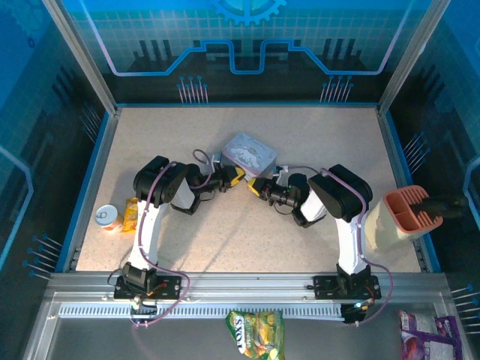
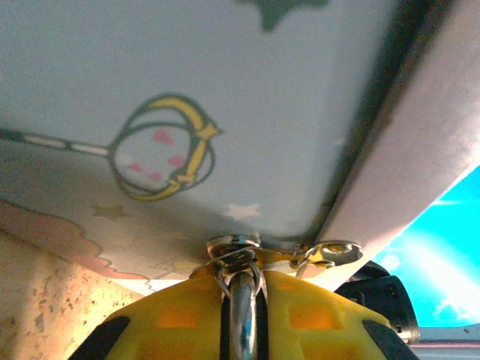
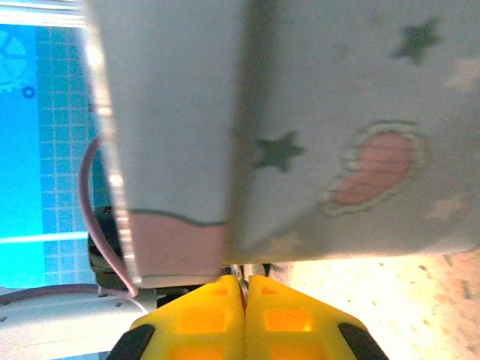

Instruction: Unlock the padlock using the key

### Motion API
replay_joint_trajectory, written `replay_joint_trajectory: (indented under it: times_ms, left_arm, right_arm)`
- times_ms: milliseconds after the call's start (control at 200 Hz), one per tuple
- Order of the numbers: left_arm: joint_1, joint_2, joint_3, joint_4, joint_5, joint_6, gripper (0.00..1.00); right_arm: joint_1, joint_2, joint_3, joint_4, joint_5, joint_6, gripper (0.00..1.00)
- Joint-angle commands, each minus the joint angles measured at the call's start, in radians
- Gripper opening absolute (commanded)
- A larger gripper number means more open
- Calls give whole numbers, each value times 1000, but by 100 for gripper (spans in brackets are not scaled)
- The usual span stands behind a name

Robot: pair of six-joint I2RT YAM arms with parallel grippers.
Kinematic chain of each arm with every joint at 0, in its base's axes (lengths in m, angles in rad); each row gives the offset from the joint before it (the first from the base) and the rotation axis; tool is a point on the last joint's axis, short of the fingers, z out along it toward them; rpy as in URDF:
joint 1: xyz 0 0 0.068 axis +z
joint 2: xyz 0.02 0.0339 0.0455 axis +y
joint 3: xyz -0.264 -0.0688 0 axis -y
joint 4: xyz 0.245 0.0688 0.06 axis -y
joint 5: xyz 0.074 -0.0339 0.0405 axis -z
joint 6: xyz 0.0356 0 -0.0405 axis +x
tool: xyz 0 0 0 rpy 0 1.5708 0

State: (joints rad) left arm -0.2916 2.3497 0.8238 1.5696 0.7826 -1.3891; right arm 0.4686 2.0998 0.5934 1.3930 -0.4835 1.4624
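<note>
My left gripper and right gripper meet tip to tip just in front of the grey tin. In the left wrist view the yellow fingers are shut on a rounded silver bar, which looks like the padlock's shackle. A thin wire ring and two round silver key heads hang at its top; the dark body is hidden. The tin's printed side wall looms close ahead. In the right wrist view my gripper is shut on a thin metal blade, seemingly the key, in front of the tin.
A small can and a yellow packet lie at the table's left edge. A beige and orange holder stands at the right edge. A snack bag lies below the front rail.
</note>
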Motion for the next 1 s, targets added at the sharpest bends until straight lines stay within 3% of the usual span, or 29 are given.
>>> replay_joint_trajectory:
  times_ms: [0,996]
  left_arm:
    - [-1,102,-39,-187,18,21,0]
    - [8,122,-38,-171,41,11,0]
  right_arm:
    - [-10,39,4,30,-17,-17,0]
    - [-25,66,60,31,-4,-8,0]
